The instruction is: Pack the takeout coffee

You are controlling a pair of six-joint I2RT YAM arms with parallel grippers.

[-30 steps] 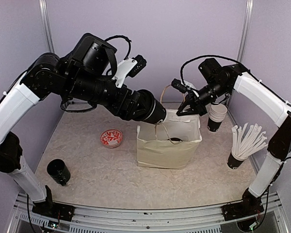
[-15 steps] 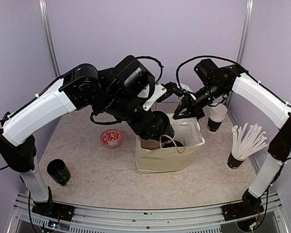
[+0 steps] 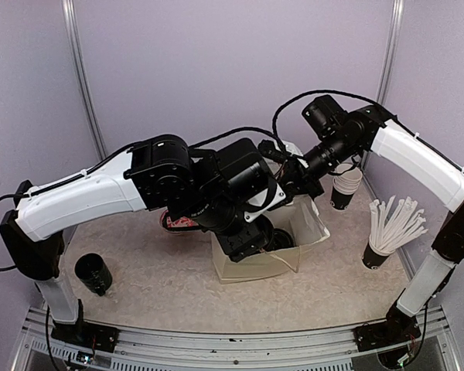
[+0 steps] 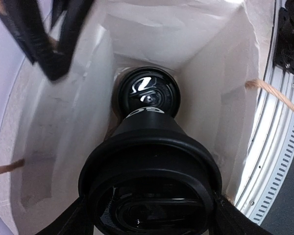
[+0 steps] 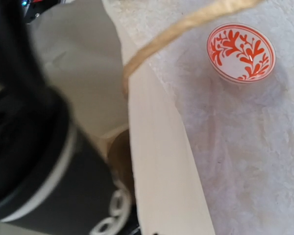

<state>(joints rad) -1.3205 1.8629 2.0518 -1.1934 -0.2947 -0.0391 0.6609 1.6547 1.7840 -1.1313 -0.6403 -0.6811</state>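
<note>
The takeout coffee (image 4: 152, 161), a black cup with a black lid, hangs inside the open cream paper bag (image 3: 309, 224). My left gripper (image 4: 149, 215) is shut on it, one finger on each side of the lid. In the top view the left gripper (image 3: 274, 238) is down in the bag's mouth. A second lidded black cup (image 4: 149, 93) stands on the bag's bottom below it. The right wrist view shows the held cup (image 5: 63, 196) beside the bag's wall (image 5: 157, 161). My right gripper (image 3: 296, 174) is shut on the bag's back rim.
A red-patterned round dish (image 3: 178, 222) lies left of the bag, half hidden by my left arm. A stack of black cups (image 3: 345, 185) and a cup of white sticks (image 3: 390, 228) stand at the right. A lone black cup (image 3: 93, 273) sits front left.
My left arm has swung down and forward, lowering the cup into the bag's mouth. The right gripper has kept hold of the rim, and the bag's mouth has spread wider.
</note>
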